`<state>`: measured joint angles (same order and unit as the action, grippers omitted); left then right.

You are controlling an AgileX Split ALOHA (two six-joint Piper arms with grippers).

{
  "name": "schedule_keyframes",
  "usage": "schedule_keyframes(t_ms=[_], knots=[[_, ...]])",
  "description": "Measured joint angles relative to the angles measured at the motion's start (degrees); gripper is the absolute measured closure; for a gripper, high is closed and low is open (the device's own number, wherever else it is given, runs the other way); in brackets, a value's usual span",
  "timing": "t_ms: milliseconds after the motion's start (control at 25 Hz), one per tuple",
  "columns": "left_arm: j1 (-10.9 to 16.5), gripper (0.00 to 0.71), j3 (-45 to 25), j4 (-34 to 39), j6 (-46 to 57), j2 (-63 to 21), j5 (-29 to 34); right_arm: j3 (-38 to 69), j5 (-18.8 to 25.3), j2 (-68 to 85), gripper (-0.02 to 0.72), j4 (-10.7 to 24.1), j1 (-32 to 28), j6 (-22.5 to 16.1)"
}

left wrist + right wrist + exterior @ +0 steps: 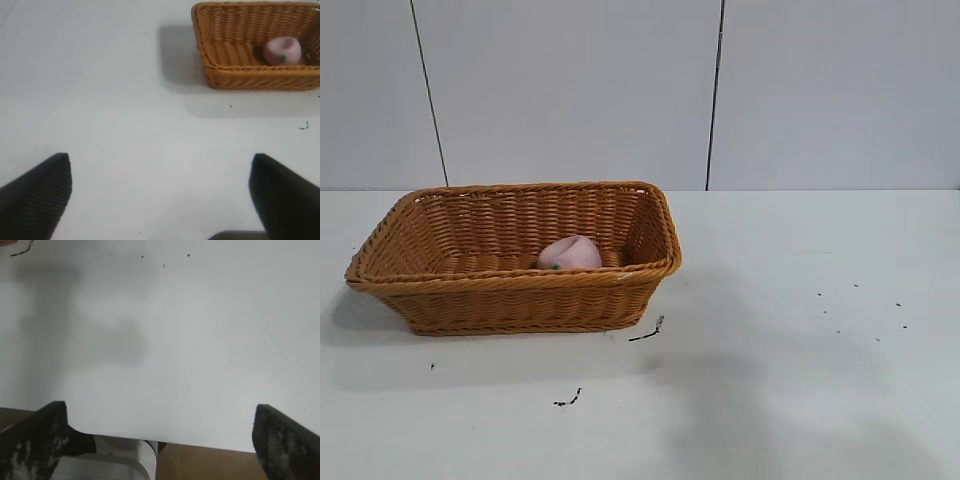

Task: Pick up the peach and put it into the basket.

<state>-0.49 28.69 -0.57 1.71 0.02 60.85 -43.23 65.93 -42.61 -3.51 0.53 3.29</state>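
The pale pink peach [570, 252] lies inside the orange-brown wicker basket [510, 282], toward its right end, on the left half of the white table. The left wrist view shows the basket [235, 80] with the peach [282, 50] in it, well away from my left gripper [160, 192], which is open and empty over bare table. My right gripper [160, 437] is open and empty above the table's near edge. Neither arm shows in the exterior view.
The white table [800, 330] carries small dark specks and scuffs [648, 332] just right of and in front of the basket. A grey panelled wall stands behind. In the right wrist view, the table edge [200, 442] shows, with brown floor below.
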Motion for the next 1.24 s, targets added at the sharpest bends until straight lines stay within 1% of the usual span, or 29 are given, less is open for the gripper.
schedule_keyframes(t_ms=[120,200,400,640,1000,1240], knots=[[0.0,0.017,0.0,0.0,0.0,0.0,0.0,8.5,-5.3,11.9,0.008,0.1,0.0,0.0],[0.0,0.017,0.0,0.0,0.0,0.0,0.0,12.2,-7.4,18.9,0.008,0.1,0.0,0.0],[0.0,0.017,0.0,0.0,0.0,0.0,0.0,14.8,-7.1,31.8,0.008,0.3,0.0,0.0],[0.0,0.017,0.0,0.0,0.0,0.0,0.0,14.8,-7.1,41.7,0.008,0.3,0.2,0.0],[0.0,0.017,0.0,0.0,0.0,0.0,0.0,14.8,-7.1,42.9,0.008,0.7,0.5,-0.3],[0.0,0.017,0.0,0.0,0.0,0.0,0.0,14.8,-7.1,42.9,0.008,0.2,0.5,-0.3]])
